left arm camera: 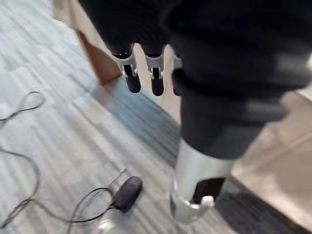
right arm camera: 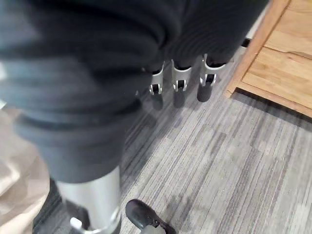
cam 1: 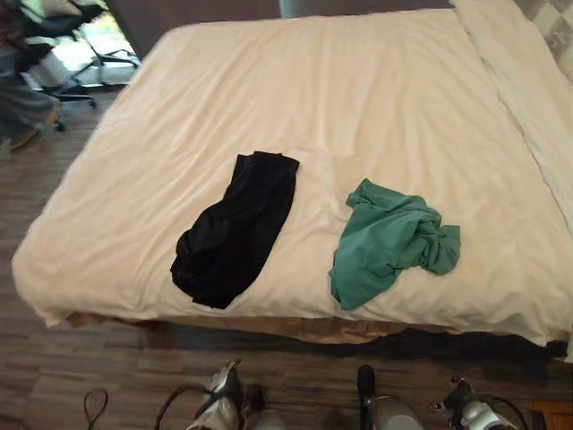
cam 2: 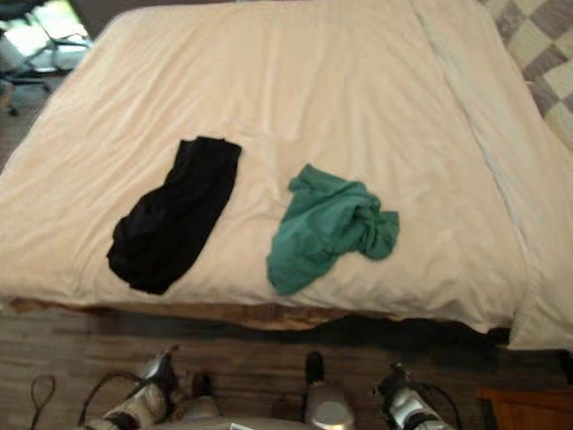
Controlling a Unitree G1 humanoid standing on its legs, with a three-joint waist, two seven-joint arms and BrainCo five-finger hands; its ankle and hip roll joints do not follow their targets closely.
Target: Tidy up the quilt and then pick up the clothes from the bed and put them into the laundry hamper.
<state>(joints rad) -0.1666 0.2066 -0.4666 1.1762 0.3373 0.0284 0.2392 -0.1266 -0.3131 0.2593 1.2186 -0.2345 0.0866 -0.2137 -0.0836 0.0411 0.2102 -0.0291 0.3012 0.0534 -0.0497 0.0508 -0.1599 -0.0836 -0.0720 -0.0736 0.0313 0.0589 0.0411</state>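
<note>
Right now a cream quilt [cam 1: 340, 98] lies spread fairly smooth over the wide bed. Two garments rest on it near the side edge closest to the robot: a long black piece of clothing [cam 1: 235, 228] toward the robot's left, and a crumpled green cotton shirt [cam 1: 387, 240] just to its right, the two apart. Both hands hang low over the grey wood-pattern floor [right arm camera: 243, 161], holding nothing. The left hand [left arm camera: 141, 73] has its fingers straight and relaxed, and the right hand [right arm camera: 180, 80] likewise. A light wooden piece of furniture [right arm camera: 285, 53] stands near the right hand.
</note>
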